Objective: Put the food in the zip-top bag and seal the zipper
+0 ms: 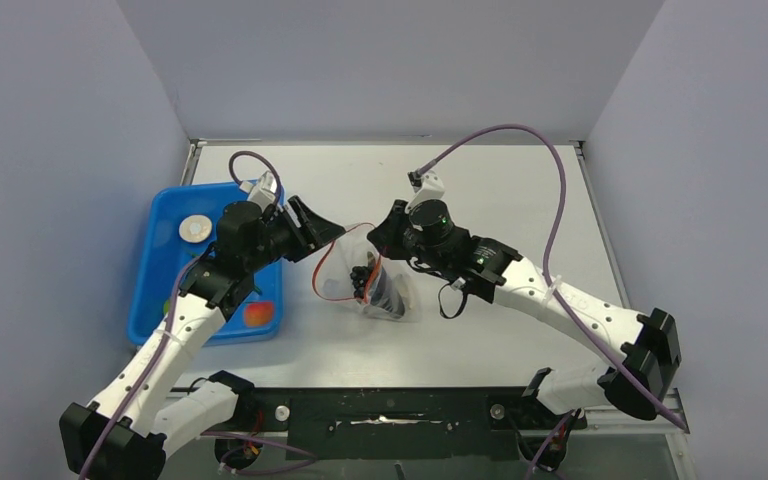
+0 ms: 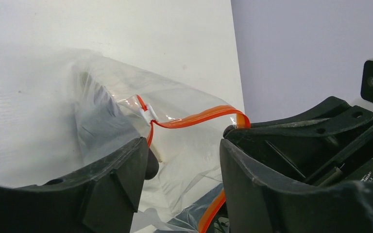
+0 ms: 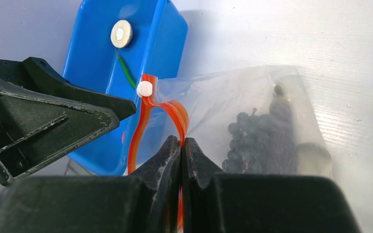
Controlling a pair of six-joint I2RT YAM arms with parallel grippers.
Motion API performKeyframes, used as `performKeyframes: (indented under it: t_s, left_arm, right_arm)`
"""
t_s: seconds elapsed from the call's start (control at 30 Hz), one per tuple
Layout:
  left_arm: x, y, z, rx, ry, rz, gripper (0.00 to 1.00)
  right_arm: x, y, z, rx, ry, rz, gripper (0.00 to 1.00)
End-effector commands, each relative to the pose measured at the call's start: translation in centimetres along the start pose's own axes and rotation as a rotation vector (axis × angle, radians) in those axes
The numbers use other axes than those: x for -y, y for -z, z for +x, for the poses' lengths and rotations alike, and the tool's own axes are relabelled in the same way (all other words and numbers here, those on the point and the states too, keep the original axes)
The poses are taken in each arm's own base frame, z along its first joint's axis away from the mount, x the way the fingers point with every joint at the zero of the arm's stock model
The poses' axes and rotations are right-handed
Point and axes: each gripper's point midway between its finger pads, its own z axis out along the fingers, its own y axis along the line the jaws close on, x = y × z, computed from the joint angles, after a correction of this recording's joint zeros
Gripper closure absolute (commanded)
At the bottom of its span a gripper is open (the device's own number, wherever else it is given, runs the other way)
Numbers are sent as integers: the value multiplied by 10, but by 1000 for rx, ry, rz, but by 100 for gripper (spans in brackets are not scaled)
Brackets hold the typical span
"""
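Zip-top bag (image 1: 375,285) is pinched at its zipper (image 3: 177,114) by the right gripper (image 3: 181,145); the left gripper (image 2: 184,143) is spread, so the unsupported mouth could be dragged shut.

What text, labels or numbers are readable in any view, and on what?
Nothing readable.
Tiny white print on a black part at the left wrist view's right edge: too small and cut off to read.
No print seen on the bag or tray.
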Motion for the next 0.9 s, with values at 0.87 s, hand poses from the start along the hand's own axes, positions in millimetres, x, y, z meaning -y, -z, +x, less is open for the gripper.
performKeyframes:
  t_s: [0.87]
  left_arm:
    - [-118, 97, -136, 487, -620, -934, 31]
  right_arm:
    - [17, 56, -37, 148, 77, -10, 100]
